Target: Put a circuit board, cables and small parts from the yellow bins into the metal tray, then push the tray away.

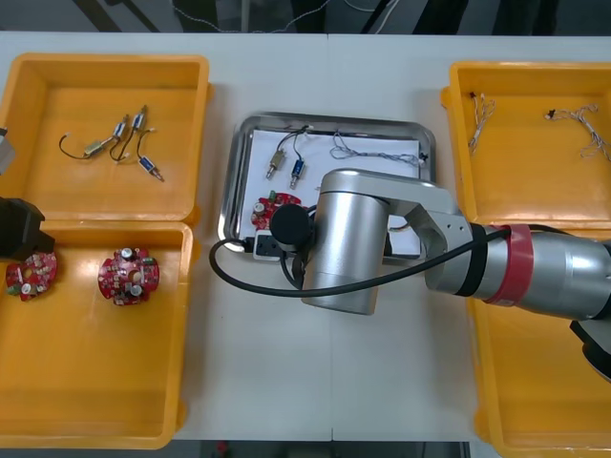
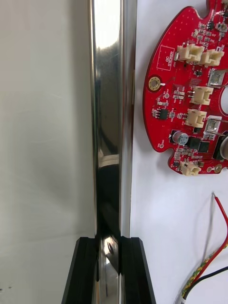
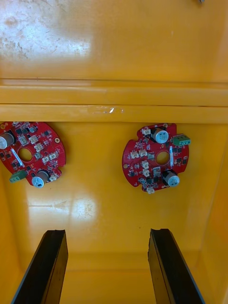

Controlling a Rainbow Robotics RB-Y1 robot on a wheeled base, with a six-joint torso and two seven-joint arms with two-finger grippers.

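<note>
now the right gripper [image 2: 109,270] pinches the rim of the metal tray [image 2: 111,95] — that rim runs straight away from it, beside a circuit board [image 2: 190,95]; left gripper [image 3: 107,268] spread over a yellow bin [image 3: 114,28].

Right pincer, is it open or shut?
Shut on the metal tray: the right pincer holds its shiny rim between black fingers.

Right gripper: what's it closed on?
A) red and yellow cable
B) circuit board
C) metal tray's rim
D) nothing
C: in the right wrist view the right gripper has a finger on each side of the metal tray at its shiny rim, while the circuit board lies apart inside it. The left gripper hangs open over a yellow bin.
</note>
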